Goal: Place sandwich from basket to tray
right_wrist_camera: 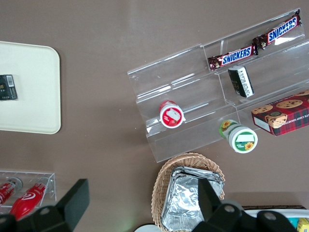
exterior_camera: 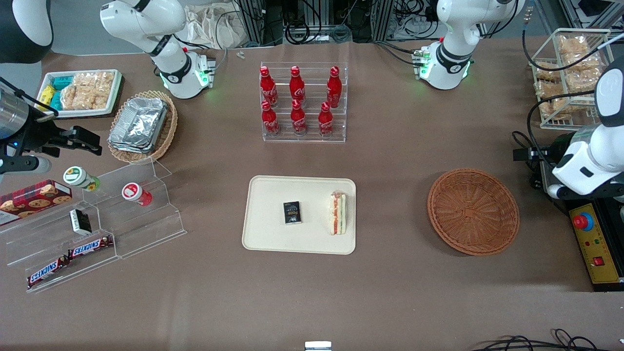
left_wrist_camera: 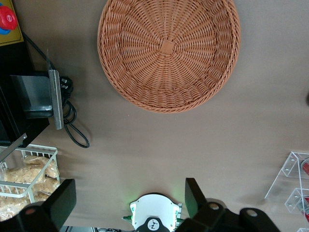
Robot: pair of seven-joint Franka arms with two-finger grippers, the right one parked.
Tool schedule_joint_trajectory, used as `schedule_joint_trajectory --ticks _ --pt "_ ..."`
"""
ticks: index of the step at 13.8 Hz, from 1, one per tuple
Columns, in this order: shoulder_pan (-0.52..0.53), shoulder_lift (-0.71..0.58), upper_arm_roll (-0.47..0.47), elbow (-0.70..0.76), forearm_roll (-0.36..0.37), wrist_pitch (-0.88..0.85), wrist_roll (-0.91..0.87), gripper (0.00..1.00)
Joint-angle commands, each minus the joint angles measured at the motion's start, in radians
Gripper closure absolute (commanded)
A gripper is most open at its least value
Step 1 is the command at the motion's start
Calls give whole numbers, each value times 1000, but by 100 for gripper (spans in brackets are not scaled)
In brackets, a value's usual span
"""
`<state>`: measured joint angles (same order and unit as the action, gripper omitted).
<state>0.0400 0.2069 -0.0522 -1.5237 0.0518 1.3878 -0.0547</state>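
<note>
The sandwich (exterior_camera: pixel 338 213) lies on the cream tray (exterior_camera: pixel 273 234), along the tray's edge nearest the basket, with its red and green filling facing up. The round reddish-brown wicker basket (exterior_camera: pixel 473 212) sits empty toward the working arm's end of the table, and its bare woven floor (left_wrist_camera: pixel 169 48) shows in the left wrist view. My gripper (left_wrist_camera: pixel 129 193) hangs high over the bare tabletop between the basket and the working arm's base. It is open, with its black fingers (left_wrist_camera: pixel 193 193) wide apart and nothing between them.
A small black packet (exterior_camera: pixel 292 212) also lies on the tray. A clear rack of cola bottles (exterior_camera: pixel 302 102) stands farther from the front camera than the tray. A control box with a red button (exterior_camera: pixel 592 243) and a wire rack of snacks (exterior_camera: pixel 568 78) flank the basket.
</note>
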Motion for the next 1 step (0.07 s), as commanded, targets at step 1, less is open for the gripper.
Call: schedule_joint_trajectory --ticks 1 --pt "-22 -63 25 -91 -13 49 13 0"
